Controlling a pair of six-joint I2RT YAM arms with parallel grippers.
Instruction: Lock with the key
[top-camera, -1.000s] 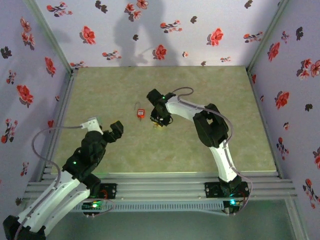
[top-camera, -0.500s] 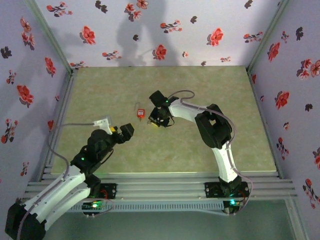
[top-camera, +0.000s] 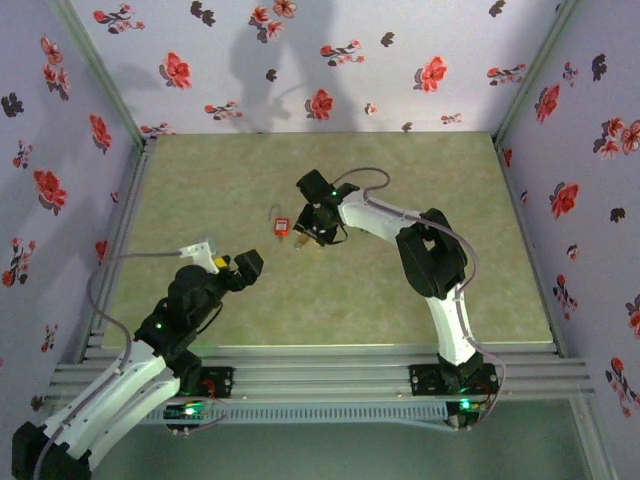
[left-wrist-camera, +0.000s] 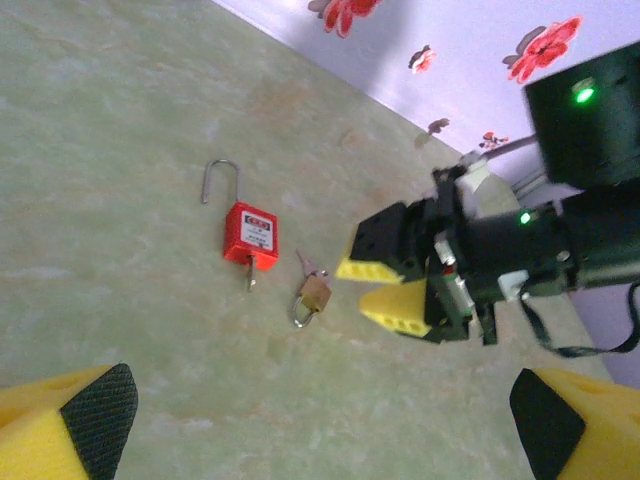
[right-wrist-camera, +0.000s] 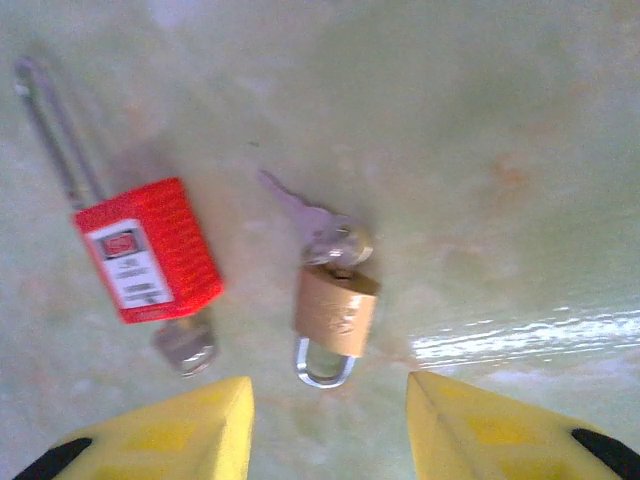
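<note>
A small brass padlock (right-wrist-camera: 337, 310) lies flat on the green table with a key (right-wrist-camera: 335, 240) in its keyhole and a second key (right-wrist-camera: 285, 200) splayed beside it. Its shackle (right-wrist-camera: 325, 368) points toward my right gripper (right-wrist-camera: 330, 425), which hovers just above it, open, with nothing between the yellow fingers (right-wrist-camera: 170, 430). In the left wrist view the brass padlock (left-wrist-camera: 315, 293) sits just left of the right gripper (left-wrist-camera: 390, 285). My left gripper (left-wrist-camera: 325, 440) is open and well short of the locks. From above, the right gripper (top-camera: 315, 235) is over the brass padlock (top-camera: 303, 243).
A red padlock (right-wrist-camera: 148, 250) with a long open shackle (right-wrist-camera: 55, 130) and a key (right-wrist-camera: 185, 348) in its base lies just left of the brass one; it shows as red padlock (top-camera: 282, 226) from above. Floral walls (top-camera: 320, 60) enclose the table.
The right gripper's jaws have opened over the brass padlock, which now lies free. The left arm swung its gripper rightward toward the locks and has settled.
</note>
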